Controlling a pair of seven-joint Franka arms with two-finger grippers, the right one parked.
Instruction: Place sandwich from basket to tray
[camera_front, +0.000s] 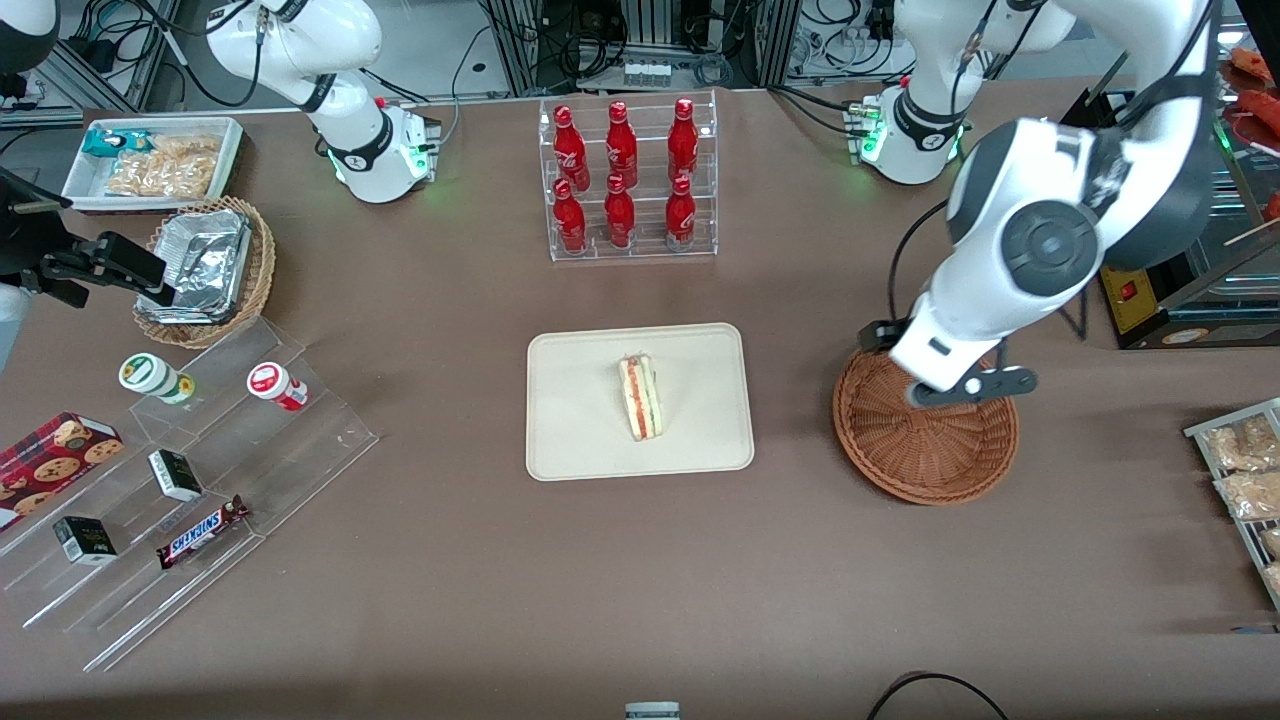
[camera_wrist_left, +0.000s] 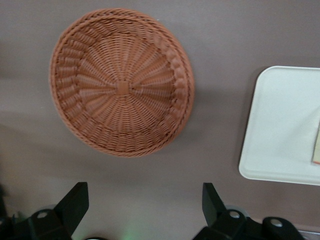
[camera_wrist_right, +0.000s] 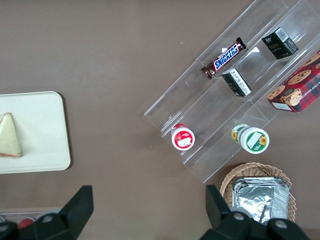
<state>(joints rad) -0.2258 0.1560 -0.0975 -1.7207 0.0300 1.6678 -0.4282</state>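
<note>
Toward the parked arm's end of the table, a clear stepped display (camera_front: 190, 480) is holding small cartons, two round tubs and a Snickers bar (camera_front: 203, 531). Farther from the front camera, a tan wicker basket (camera_front: 255, 290) is cradling foil containers. In the middle of the table, the tray (camera_front: 580, 420) is lying flat, and the sandwich (camera_front: 640, 397) is resting on it near its centre, its red and green filling edge showing. A rack of red bottles (camera_front: 625, 180) is standing farther from the camera than the tray. Toward the working arm's end, the basket (camera_front: 930, 450) is sitting beside the tray with nothing in it. The gripper (camera_wrist_left: 145, 207) is hovering above the basket, its fingers (camera_wrist_left: 75, 202) spread wide and gripping nothing.
</note>
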